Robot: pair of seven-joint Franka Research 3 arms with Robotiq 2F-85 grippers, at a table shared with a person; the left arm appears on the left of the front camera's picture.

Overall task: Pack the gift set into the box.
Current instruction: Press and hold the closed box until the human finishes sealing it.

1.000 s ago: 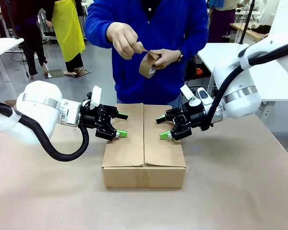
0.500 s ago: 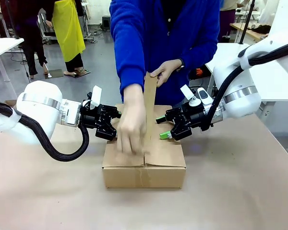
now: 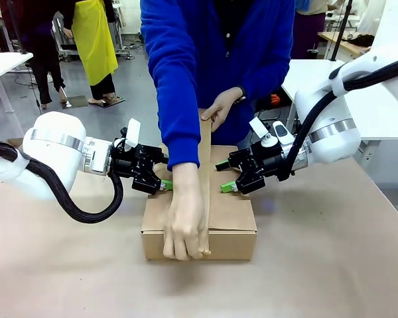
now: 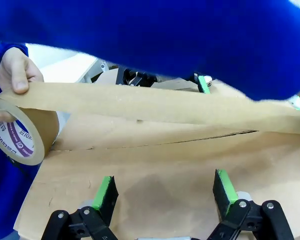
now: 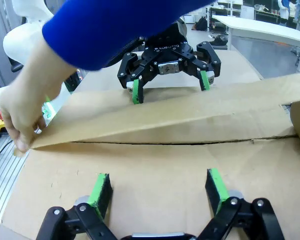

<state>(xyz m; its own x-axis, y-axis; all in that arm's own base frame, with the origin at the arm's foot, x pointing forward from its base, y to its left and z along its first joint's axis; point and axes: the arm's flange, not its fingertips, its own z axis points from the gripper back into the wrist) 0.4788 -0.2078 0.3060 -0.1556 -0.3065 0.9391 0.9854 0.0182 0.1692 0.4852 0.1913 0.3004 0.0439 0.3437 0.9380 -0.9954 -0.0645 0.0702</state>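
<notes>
Front view: the person's hand (image 3: 184, 228) has just drawn tape (image 3: 204, 165) down over the box (image 3: 229, 222) seam to its near edge.
Sealing is underway; both flaps lie shut while left end effector (image 3: 164, 173) and right end effector (image 3: 223, 177) hold them, fingers apart, gripping nothing.

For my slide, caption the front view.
A person stretches brown packing tape along the closed box's seam while both open claws, left and right, press its flaps.

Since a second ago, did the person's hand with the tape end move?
Yes. That hand came down from chest height, across the box top, and now presses the tape over the box's near edge.
</notes>
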